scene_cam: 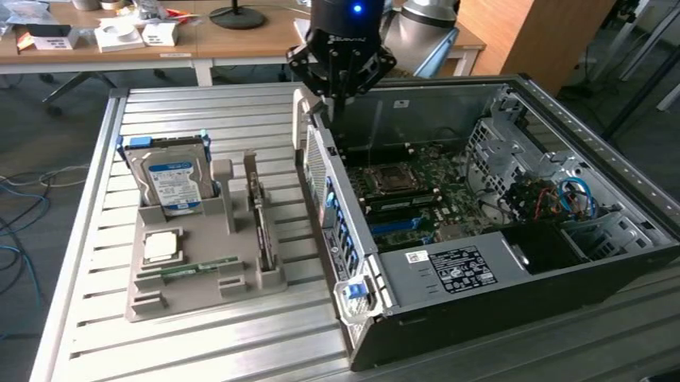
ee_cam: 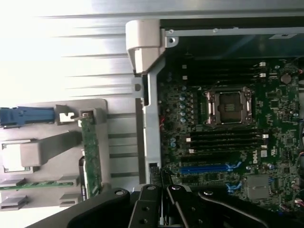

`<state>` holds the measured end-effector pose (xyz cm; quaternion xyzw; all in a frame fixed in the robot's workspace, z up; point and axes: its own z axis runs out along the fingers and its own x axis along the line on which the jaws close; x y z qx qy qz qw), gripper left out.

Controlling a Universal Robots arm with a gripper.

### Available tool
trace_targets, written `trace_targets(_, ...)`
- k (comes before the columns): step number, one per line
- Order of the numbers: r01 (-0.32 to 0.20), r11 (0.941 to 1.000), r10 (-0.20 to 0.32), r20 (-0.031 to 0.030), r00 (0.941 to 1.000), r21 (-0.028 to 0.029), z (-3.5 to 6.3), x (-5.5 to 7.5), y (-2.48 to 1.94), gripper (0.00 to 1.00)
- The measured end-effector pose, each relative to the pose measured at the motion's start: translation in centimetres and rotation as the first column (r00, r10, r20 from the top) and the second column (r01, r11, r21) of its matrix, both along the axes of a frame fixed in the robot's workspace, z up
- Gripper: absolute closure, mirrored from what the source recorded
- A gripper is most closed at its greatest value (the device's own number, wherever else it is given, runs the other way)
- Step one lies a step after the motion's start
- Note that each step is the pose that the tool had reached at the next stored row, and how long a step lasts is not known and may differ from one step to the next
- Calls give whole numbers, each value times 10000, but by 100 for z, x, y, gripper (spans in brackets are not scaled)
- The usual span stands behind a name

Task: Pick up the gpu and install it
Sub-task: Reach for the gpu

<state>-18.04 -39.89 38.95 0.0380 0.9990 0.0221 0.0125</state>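
Slatted desk [scene_cam: 191,103] bears the gpu [scene_cam: 261,227] on edge, lengthwise along the case wall [scene_cam: 315,169], off to the exterior view's left of the pincer [scene_cam: 336,94], which is drawn together.

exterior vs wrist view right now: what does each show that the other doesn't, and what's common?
Exterior adds: the desk behind, the cables at the exterior view's right inside the case, and the blue-white label face of the hard drive.
Wrist adds: a straight-down look at the board, with the small capacitors beside the socket.
Both: the gpu standing on edge in the tray, apart from the gripper; the socket; the blue slot; the fingers, close together, above the case's wall.
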Motion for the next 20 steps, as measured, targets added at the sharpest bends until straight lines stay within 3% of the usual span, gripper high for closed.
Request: trace_targets(20, 72, 10000, -72, 1, 10000, 0, -30, -578, 0, 85)
